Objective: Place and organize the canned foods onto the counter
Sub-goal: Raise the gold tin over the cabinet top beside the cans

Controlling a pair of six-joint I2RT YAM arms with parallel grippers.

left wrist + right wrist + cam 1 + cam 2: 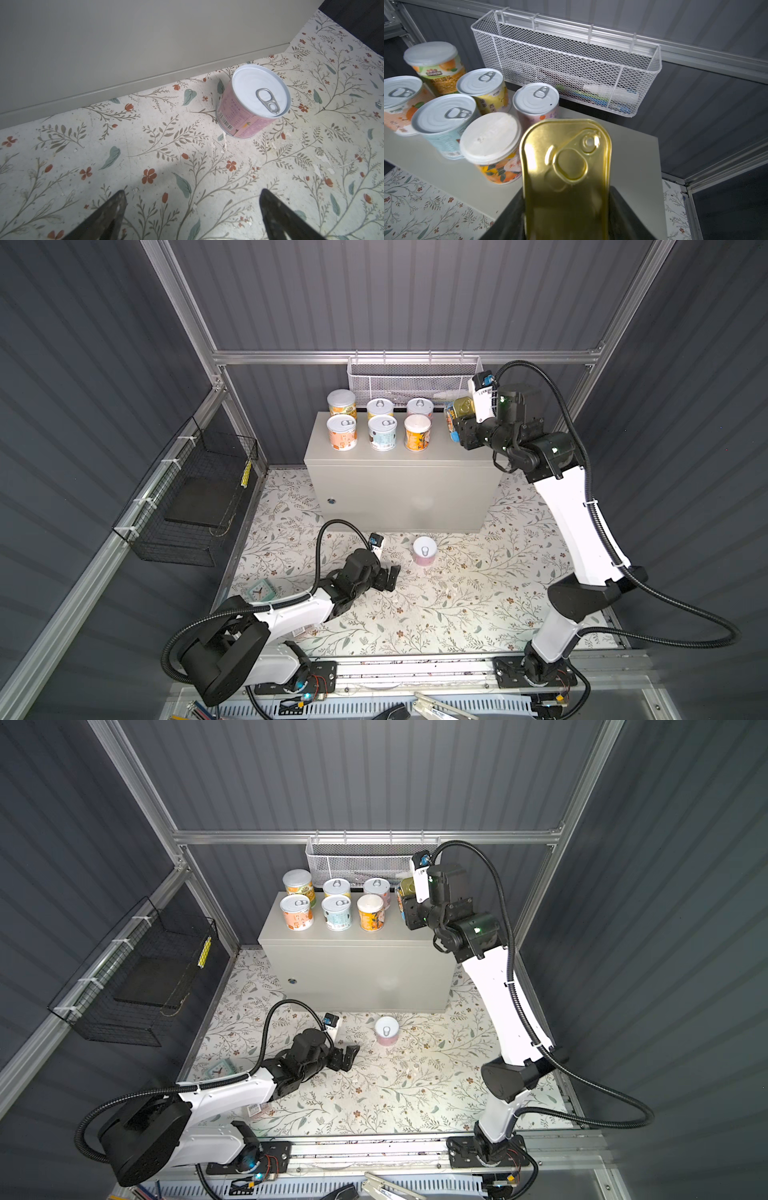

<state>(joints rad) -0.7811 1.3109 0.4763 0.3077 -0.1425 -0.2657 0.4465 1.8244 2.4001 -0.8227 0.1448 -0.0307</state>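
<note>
Counter (399, 485) holds six cans (382, 433) beside gold tin (566, 166) clamped by right end effector (458, 425); left end effector (192, 194) spread.

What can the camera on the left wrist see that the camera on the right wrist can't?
Only the left wrist view: the pink can standing upright on the flowery mat, ahead of the open, empty left gripper.
Only the right wrist view: the gold tin clamped in the right gripper, six round cans standing on top of the counter, and the white mesh basket on the wall.
Both: the counter (front in one, top in the other) and the flowery mat.
</note>
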